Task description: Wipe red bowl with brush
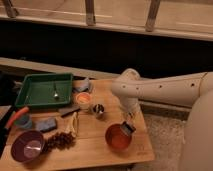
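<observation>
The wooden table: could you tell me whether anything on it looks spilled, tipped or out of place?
Nothing stands out. The red bowl sits upright near the table's front right corner, with the claw and brush at its rim. Nothing appears spilled.

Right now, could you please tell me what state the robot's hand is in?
Hand: over the right rim of the round glossy orange-red bowl, holding the small dark brush with a pale greyish head.
</observation>
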Available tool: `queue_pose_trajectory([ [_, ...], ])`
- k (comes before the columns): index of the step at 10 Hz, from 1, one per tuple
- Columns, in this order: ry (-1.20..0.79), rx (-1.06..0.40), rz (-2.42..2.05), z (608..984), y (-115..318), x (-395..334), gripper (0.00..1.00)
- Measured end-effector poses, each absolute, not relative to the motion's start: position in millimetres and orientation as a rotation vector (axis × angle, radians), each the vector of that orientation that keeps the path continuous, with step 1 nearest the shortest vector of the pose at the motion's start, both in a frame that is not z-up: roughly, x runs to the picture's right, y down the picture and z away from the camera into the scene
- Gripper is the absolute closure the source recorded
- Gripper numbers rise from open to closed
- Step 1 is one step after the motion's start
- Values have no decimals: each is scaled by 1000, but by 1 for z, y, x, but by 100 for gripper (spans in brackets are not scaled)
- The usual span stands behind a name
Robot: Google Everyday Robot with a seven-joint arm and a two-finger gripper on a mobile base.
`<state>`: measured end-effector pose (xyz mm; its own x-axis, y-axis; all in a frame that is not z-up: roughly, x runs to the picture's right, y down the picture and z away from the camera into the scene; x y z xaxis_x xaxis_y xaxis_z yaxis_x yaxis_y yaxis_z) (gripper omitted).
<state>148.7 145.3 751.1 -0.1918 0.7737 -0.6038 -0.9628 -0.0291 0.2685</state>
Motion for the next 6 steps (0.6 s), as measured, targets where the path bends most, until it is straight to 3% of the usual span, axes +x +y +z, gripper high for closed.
queue_pose_trajectory([
  [6,683,-370,1502,742,153,98,100],
])
